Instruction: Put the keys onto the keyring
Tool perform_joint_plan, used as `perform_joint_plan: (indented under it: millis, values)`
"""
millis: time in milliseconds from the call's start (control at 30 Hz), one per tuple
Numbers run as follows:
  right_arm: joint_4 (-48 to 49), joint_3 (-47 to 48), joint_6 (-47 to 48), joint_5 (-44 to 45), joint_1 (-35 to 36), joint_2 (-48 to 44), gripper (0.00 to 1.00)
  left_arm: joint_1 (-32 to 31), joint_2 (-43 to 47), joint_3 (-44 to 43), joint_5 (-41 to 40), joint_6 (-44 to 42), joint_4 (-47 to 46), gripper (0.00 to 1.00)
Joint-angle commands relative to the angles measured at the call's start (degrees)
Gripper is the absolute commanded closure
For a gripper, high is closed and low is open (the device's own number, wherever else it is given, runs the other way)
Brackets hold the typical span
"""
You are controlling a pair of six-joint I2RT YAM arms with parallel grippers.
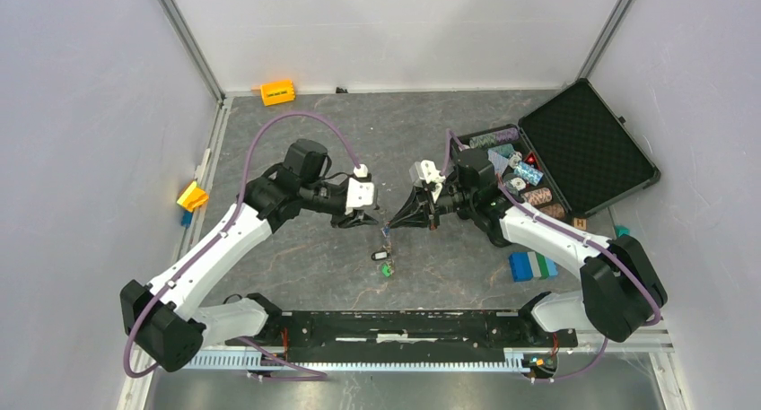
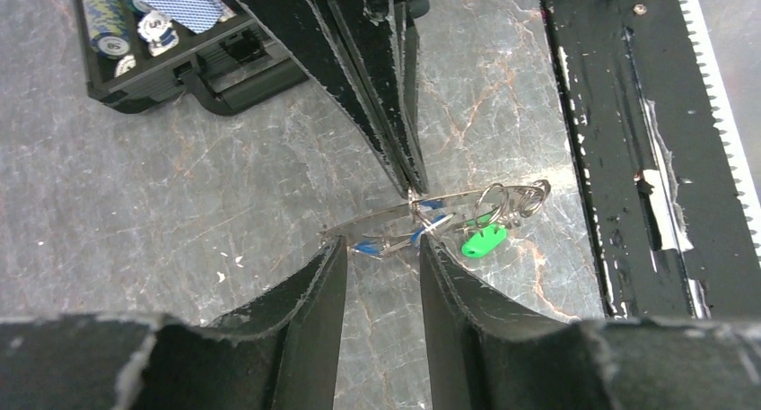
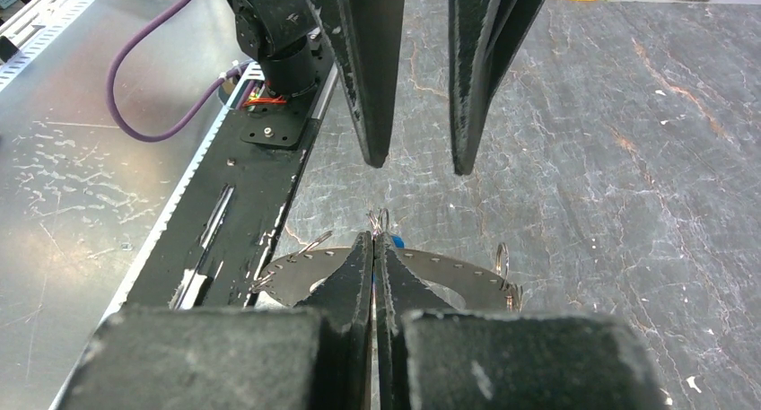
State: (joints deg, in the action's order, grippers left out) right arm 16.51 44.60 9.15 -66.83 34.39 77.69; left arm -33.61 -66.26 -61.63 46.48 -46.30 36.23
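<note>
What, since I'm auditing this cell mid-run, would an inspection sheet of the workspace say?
Surface: dark grey marbled table, scuffed.
Job's things: keyring clamped at its edge; keys with blue and green tags hang from it.
Clutter: open black case of striped chips far right; orange block by the far wall; yellow piece at the left edge; blue, green and white blocks near right.
Grippers: right gripper shut on the keyring; left gripper open, facing it, holding nothing.
Cables: purple cable loops over each arm.
Surroundings: white walls on three sides.
</note>
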Motion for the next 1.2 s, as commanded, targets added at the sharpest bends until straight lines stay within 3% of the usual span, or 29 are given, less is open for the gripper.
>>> perform_joint_plan:
  millis: [0, 167, 533, 1167]
  values:
    - [1.8, 2.9, 0.6, -0.1, 0.2, -0.6, 1.0, 0.1, -1.0, 1.6, 5.0, 0.5, -1.4, 0.59]
    - [1.9, 3.0, 0.4, -0.2, 0.2, -0.6, 1.0, 0.0, -3.6, 1.7, 7.3, 0.3, -1.3, 0.69]
    - [2.0, 2.8, 0.3, -0.3, 0.2, -0.2, 1.0, -0.2, -4.6, 1.3, 7.6, 0.1, -1.4, 0.76]
    - [2.3, 3.0, -0.2, -0.1, 0.4, -0.2, 1.0, -1.1, -5.2, 0.4, 7.9, 0.5, -1.8, 0.8]
